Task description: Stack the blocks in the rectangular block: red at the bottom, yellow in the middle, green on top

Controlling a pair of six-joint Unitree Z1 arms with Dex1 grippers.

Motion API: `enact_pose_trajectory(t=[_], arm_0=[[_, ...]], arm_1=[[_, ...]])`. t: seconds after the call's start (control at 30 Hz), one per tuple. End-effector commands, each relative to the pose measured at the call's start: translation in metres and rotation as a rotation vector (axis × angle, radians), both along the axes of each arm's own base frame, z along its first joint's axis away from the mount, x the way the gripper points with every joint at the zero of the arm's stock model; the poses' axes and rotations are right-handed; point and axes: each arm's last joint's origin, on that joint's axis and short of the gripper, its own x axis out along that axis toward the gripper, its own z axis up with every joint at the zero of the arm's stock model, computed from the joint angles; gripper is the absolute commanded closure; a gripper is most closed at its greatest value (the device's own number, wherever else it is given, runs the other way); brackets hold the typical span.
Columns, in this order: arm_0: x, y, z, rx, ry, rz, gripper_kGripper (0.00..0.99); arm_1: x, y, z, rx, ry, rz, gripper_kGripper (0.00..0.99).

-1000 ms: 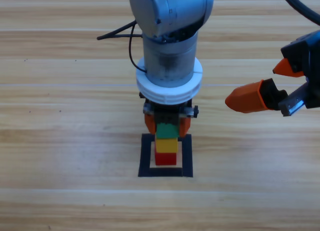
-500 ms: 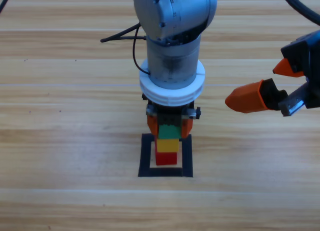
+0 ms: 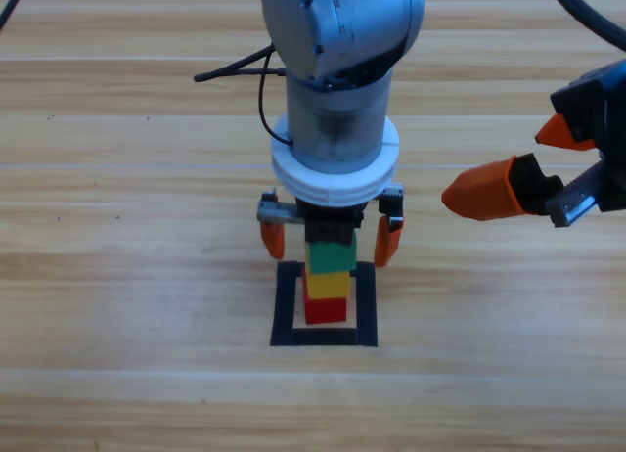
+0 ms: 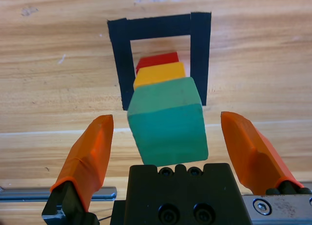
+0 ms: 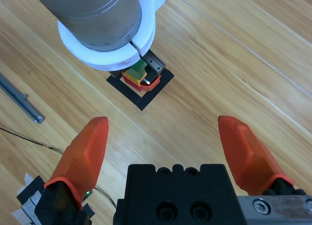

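The three blocks stand stacked inside the rectangular block of black tape: red at the bottom, yellow in the middle, green on top. My left gripper hangs straight over the stack, open, with one orange finger on each side of the green cube and clear of it. In the left wrist view the green cube sits between the spread jaws, with yellow and red below it. My right gripper waits open at the right edge, holding nothing.
A black cable trails from the left arm across the wood at the upper left. In the right wrist view a metal rod and thin wires lie on the table beside the taped outline.
The left gripper's jaws have spread apart and let go of the green cube, which stays on the yellow one. The right arm has not moved.
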Motion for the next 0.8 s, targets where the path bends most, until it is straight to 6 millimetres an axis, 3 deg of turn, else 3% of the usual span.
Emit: enact_pose_trajectory(t=[0.03, 0.13, 0.2, 0.27, 0.37, 0.6, 0.8], arm_0=[[-0.031, 0.018, 0.089, -0.133, -0.192, -0.004, 0.051], [-0.070, 0.052, 0.159, -0.242, -0.343, -0.004, 0.051], [-0.096, 0.074, 0.179, -0.262, -0.393, 0.001, 0.048], [-0.120, 0.089, 0.186, -0.260, -0.436, 0.002, 0.042], [-0.147, 0.113, 0.172, -0.245, -0.461, -0.013, 0.036], [-0.191, 0.208, 0.102, -0.328, -0.537, -0.102, 0.011], [-0.198, 0.227, 0.094, -0.324, -0.553, -0.149, 0.000]], arm_1=[[-0.008, 0.002, -0.007, -0.026, 0.011, 0.021, 0.000], [-0.008, 0.003, -0.008, -0.029, 0.012, 0.021, 0.000], [-0.008, 0.003, -0.007, -0.027, 0.011, 0.021, 0.000], [-0.008, 0.003, -0.007, -0.027, 0.011, 0.021, 0.000], [-0.008, 0.003, -0.008, -0.029, 0.012, 0.021, 0.000], [-0.008, 0.002, -0.008, -0.029, 0.012, 0.021, 0.000], [-0.009, 0.002, -0.008, -0.029, 0.012, 0.021, 0.000]])
